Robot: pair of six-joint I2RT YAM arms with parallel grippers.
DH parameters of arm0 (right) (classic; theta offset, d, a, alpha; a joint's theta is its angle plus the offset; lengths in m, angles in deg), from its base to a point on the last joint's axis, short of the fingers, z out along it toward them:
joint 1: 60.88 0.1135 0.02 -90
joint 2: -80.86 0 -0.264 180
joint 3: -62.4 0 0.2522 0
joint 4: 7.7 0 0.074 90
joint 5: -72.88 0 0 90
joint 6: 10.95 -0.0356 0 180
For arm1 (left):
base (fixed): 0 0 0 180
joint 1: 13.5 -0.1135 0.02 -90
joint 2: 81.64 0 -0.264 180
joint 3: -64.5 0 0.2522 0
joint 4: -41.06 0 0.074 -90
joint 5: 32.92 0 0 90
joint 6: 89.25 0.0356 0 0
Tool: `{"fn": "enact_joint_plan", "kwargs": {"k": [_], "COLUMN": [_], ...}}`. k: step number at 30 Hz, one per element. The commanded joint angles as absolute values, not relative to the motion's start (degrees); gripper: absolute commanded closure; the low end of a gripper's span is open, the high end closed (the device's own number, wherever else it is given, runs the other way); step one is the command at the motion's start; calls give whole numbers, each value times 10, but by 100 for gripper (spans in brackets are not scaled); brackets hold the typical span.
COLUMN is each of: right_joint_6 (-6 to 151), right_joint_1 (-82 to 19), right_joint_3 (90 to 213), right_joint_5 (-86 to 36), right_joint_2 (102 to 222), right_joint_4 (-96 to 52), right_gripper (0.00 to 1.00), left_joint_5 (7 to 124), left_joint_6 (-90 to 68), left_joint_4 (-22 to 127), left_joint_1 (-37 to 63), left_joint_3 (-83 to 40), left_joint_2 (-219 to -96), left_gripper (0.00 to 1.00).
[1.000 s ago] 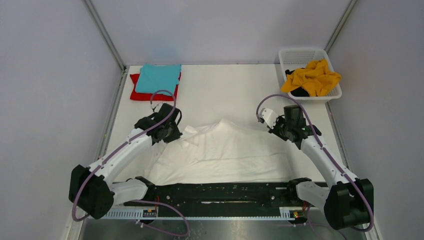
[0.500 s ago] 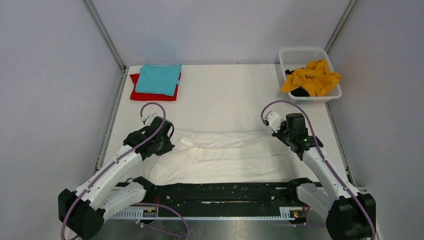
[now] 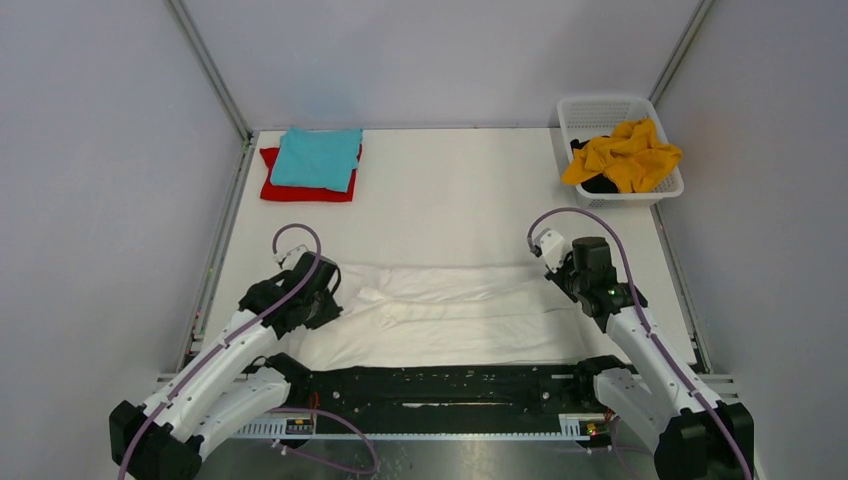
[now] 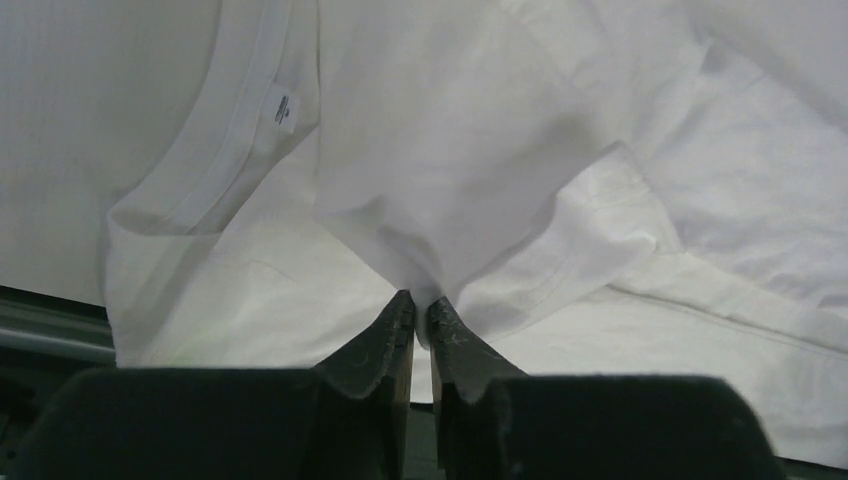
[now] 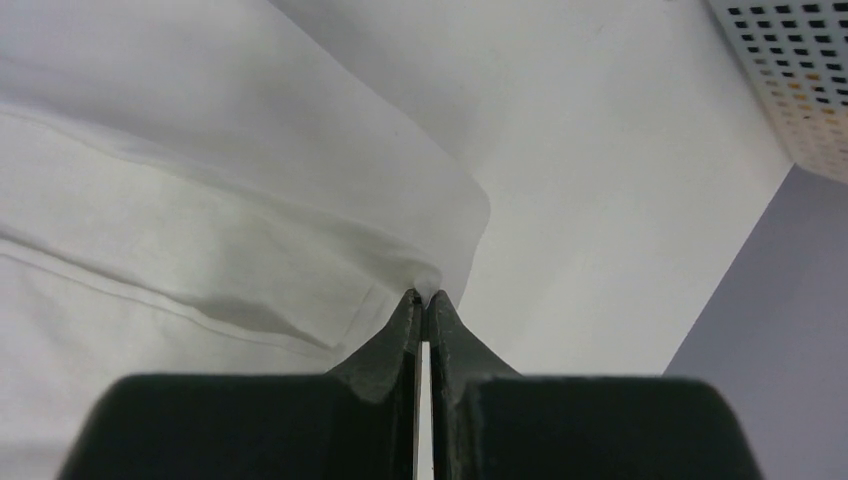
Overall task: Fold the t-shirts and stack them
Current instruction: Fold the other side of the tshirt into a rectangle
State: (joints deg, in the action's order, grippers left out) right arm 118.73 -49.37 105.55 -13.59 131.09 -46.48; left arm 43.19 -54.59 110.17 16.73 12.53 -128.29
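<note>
if one pinch slips, the fold goes crooked

while the left gripper (image 4: pixel 420 305) is pressed together on a bunched fold of the soft white cloth t-shirt (image 3: pixel 450 310) by the collar end, the right gripper (image 5: pixel 424 297) nips just a thin folded edge at the other end. the shirt lies across the near part of the white table (image 3: pixel 450 195), betw. both arms. risk: right's hold looks shallow, so a tug could pull the cloth free & skew the edge. left's pinch takes several layers, so it may drag the under layer w/ it and crease the shirt.
</note>
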Motion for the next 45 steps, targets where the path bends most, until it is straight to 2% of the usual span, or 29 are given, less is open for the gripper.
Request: {"fn": "enact_joint_plan", "kwargs": {"k": [1, 2, 3, 4, 5, 10, 13, 17, 21, 24, 26, 29, 34, 39, 45], "right_joint_6": [1145, 1140, 1128, 1119, 1118, 1093, 1055, 906, 722, 693, 672, 597, 535, 524, 520], "right_joint_1": [-483, -480, -478, -476, -472, -463, -462, -463, -464, -464, -464, -463, -461, -459, -459], "right_joint_3": [1049, 1050, 1050, 1047, 1042, 1027, 996, 938, 1003, 1062, 1067, 1047, 1068, 1081, 1084], "right_joint_5": [-119, -115, -106, -105, -107, -97, -57, -20, -5, -138, -235, -270, -359, -317, -278], "right_joint_2": [1275, 1261, 1244, 1224, 1202, 1084, 1000, 955, 1015, 1111, 1164, 1247, 1385, 1448, 1447], "right_joint_4": [-474, -482, -487, -489, -487, -433, -352, -193, -264, -327, -306, -243, -222, -241, -247], "right_gripper": [81, 19, 3, 1, 1, 1, 0, 0, 1, 1, 0, 0, 1, 1, 1], "left_joint_5": [457, 462, 465, 466, 463, 434, 434, 453, 487, 485, 493, 517, 582, 658, 635], "left_joint_6": [-559, -561, -564, -565, -568, -579, -579, -555, -526, -516, -513, -518, -517, -499, -480], "left_joint_4": [1114, 1115, 1116, 1119, 1128, 1180, 1188, 1114, 992, 939, 904, 852, 798, 779, 865], "left_joint_1": [172, 177, 182, 186, 190, 201, 202, 202, 202, 197, 187, 169, 157, 171, 252], "left_joint_3": [152, 157, 158, 158, 155, 103, 89, 98, 95, 76, 72, 81, 71, 79, 103], "left_joint_2": [-1240, -1230, -1221, -1216, -1211, -1197, -1173, -1199, -1315, -1406, -1453, -1507, -1588, -1594, -1531], "left_gripper": [85, 82, 77, 66, 45, 23, 2, 1, 1, 1, 1, 1, 1, 1, 1]}}
